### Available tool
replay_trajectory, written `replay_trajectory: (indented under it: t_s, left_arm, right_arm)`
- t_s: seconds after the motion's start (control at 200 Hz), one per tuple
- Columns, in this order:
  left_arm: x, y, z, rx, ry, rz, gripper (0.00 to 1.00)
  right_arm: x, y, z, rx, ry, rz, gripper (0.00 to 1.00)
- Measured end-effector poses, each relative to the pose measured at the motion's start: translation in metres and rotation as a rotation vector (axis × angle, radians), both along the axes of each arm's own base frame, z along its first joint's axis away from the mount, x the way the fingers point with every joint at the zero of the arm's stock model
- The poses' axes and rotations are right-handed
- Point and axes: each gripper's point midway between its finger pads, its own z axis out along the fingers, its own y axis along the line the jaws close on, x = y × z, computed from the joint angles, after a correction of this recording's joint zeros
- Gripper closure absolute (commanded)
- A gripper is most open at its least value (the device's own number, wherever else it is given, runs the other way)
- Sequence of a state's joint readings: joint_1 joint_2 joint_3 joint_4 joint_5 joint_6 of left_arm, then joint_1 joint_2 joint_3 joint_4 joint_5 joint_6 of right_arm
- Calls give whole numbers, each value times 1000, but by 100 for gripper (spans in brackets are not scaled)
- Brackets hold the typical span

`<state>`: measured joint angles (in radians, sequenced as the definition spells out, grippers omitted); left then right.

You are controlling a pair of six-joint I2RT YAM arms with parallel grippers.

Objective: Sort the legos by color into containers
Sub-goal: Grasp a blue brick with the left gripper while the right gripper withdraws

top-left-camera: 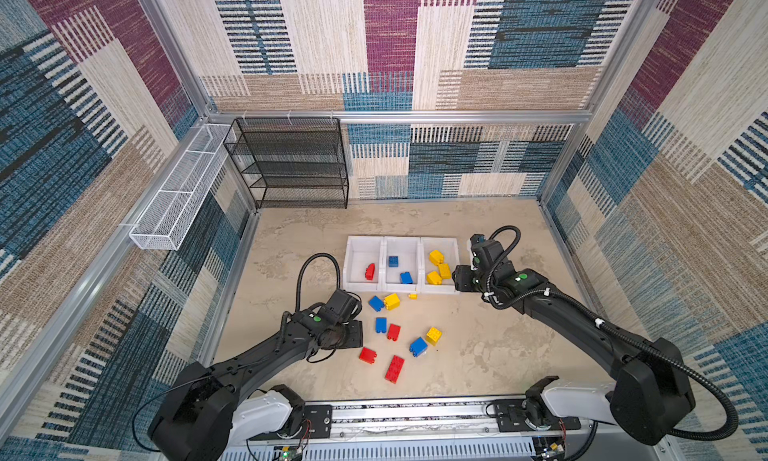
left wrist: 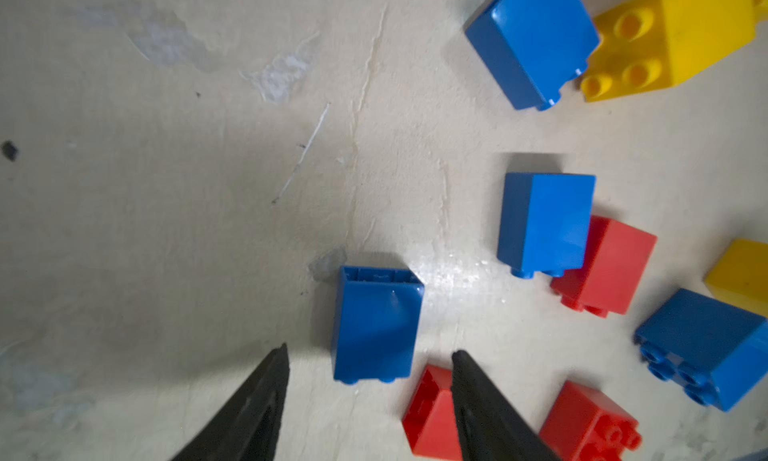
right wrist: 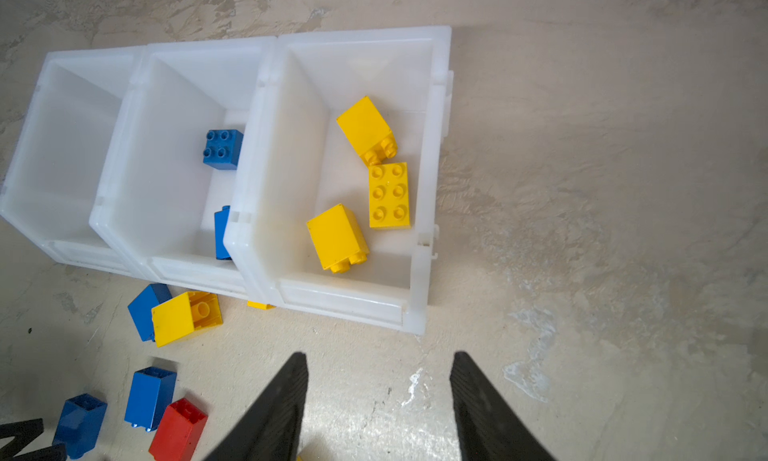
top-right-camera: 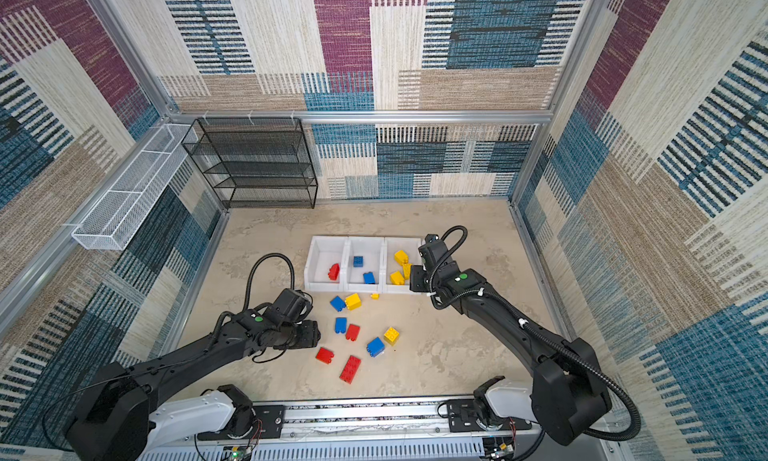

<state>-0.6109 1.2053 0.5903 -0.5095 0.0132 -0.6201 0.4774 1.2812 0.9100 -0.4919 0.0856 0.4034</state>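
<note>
With the left gripper [left wrist: 369,351] empty, jaws spread flanking the blue plastic brick [left wrist: 376,326] on the floor [left wrist: 166,189], we judge a blue pick in hand: close, clear the red sloped brick [left wrist: 430,413], carry to the middle white bin [top-left-camera: 402,247].

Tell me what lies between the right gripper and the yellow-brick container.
Nothing but bare tabletop separates the right gripper from the container, per the right wrist view.

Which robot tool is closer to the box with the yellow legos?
Right. The right tool hangs just beside the yellow box, by its corner. The left tool is farther away, lined up on a loose blue brick.
</note>
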Motion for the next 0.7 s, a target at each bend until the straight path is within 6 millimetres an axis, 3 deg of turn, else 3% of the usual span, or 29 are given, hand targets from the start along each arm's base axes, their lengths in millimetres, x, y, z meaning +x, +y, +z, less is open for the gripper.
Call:
replay_trajectory:
  t_s: [0.22,0.496,0.701]
  left_arm:
    - [2,-9,-11,40,32,-45,50]
    - [7,-11,-19,93,42,-78,72]
    - [12,-17,-15,86,33,-92,73]
  right_arm:
    - [-3,-1,2,7,-3,-6,42]
    - [-6,-3,5,15,-6,-14,43]
    - [-11,-7,7,19,-3,-25,43]
